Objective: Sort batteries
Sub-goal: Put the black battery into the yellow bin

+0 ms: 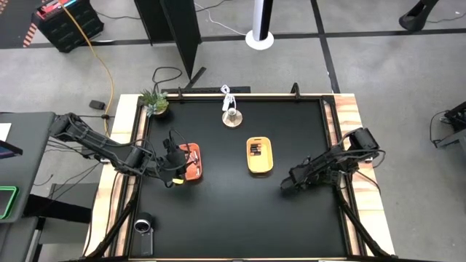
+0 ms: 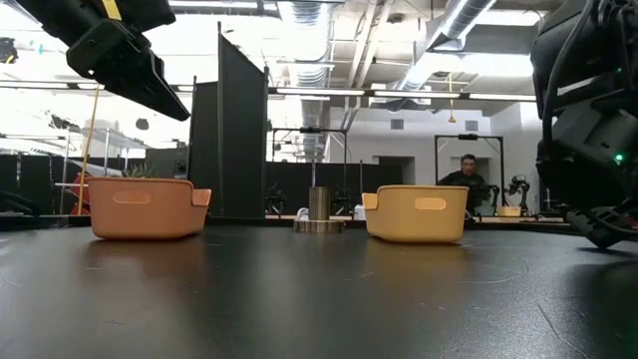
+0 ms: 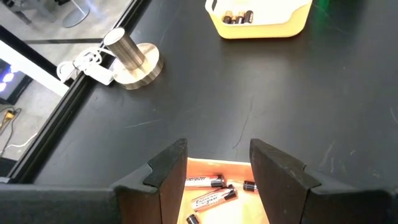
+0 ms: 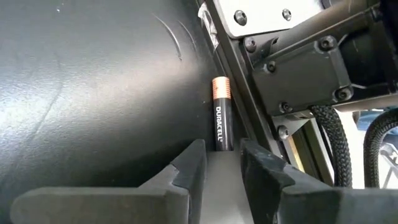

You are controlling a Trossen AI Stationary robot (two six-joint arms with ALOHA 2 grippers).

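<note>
Battery first: we see a slim black cylindrical cell with a copper-coloured end [image 4: 221,113] lying flat on the black table [image 4: 93,81], just beside its right edge rail. Its long axis points straight into the right gripper [image 4: 222,163], whose fingers stand narrow around its near end. The left gripper [image 3: 217,180] hangs open above the orange tray [image 3: 214,167].

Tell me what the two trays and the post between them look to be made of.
Orange tray and yellow tray: probably moulded plastic or silicone, matte; even colour, rounded corners, soft lips. Post: apparently brushed metal cylinder with a streaky sheen, on a pale round base, possibly wood; the finish leaves that open.
</note>
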